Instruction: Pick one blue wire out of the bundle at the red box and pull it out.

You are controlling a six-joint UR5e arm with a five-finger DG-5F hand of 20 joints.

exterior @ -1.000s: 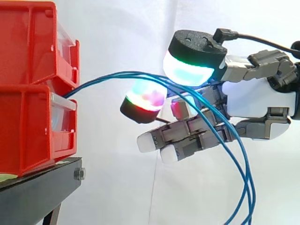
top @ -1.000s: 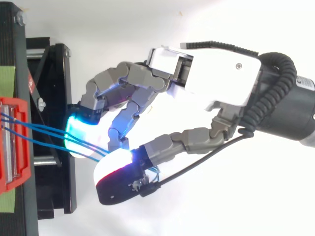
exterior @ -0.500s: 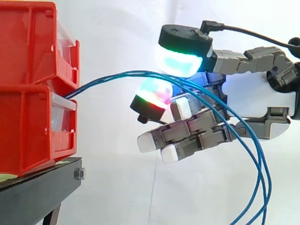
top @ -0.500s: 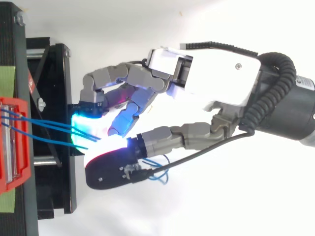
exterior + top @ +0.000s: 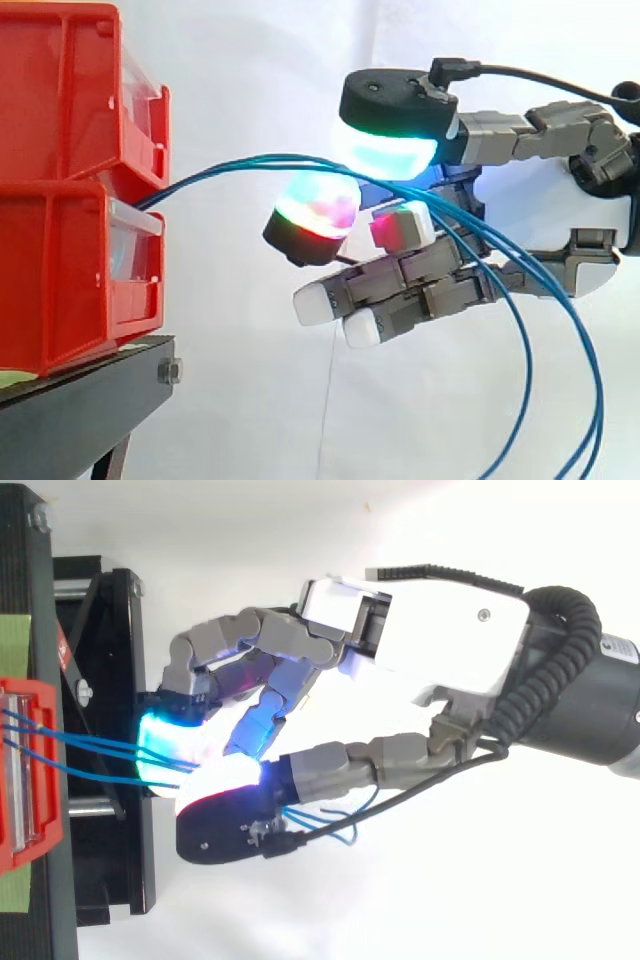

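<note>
In the side view, two red bins are stacked on a black stand [image 5: 85, 400], the upper bin [image 5: 60, 90] on top of the lower bin [image 5: 60, 280]. They reach almost to the edge of the stand that faces the hand. The blue wires [image 5: 215, 168] come out together at the front of the bins, where the upper one meets the lower one. They rise in a flat arc to the right, pass through the hand [image 5: 540, 215] and then fall in wide curves to the lower right corner of the view. The hand is in the air to the right of the bins, apart from them. The thumb pad [image 5: 385, 150], glowing green and cyan, is just above the wires. One finger pad [image 5: 315, 205], glowing red and green, is just below them. The two pads almost meet, so the hand pinches the wires between them. How many wires are in the pinch I cannot tell. The other fingers point toward the bins, below the wires. Behind everything is a white curtain [image 5: 250, 60].

In the top view, the wires [image 5: 80, 745] run from a red bin [image 5: 25, 780] at the left edge, over the stand [image 5: 120, 660], into the bright pads of the hand [image 5: 440, 640]. The thumb lies over the finger pad there. A short loop of blue wire shows beside the thumb.
</note>
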